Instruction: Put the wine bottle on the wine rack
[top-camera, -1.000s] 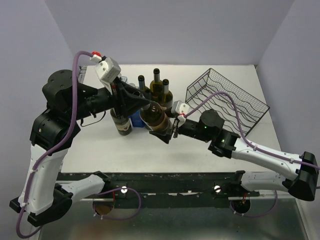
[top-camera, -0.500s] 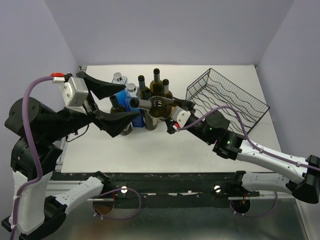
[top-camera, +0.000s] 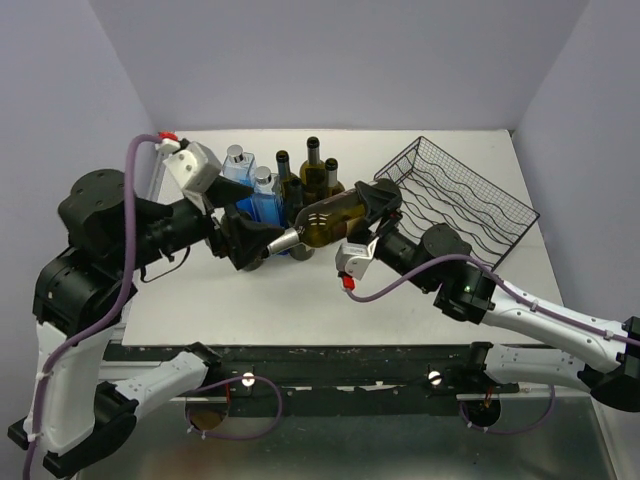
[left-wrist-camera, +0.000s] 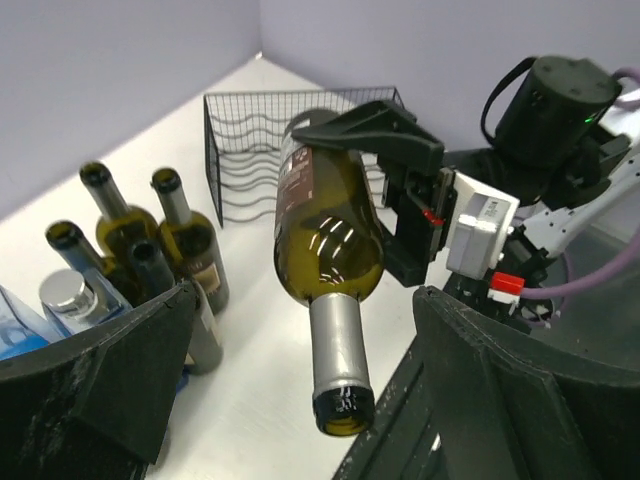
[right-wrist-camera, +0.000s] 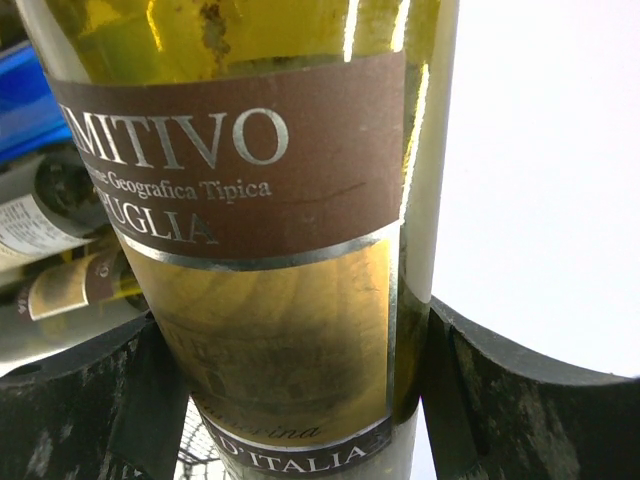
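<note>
Over the table: holding the bottle still for the left gripper

Your black wire-grid wine rack stands far right. Just beside it, the green glass wine bottle hangs tilted, its base end clamped in your right gripper. Your left gripper gapes wide, holding nothing. Bring it onto the bottle's neck.

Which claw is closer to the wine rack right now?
Right. The right claw, shut on the wine bottle, sits right beside the wine rack at its left end. The left claw stands open by the bottle's neck, farther left, near the standing bottles.
</note>
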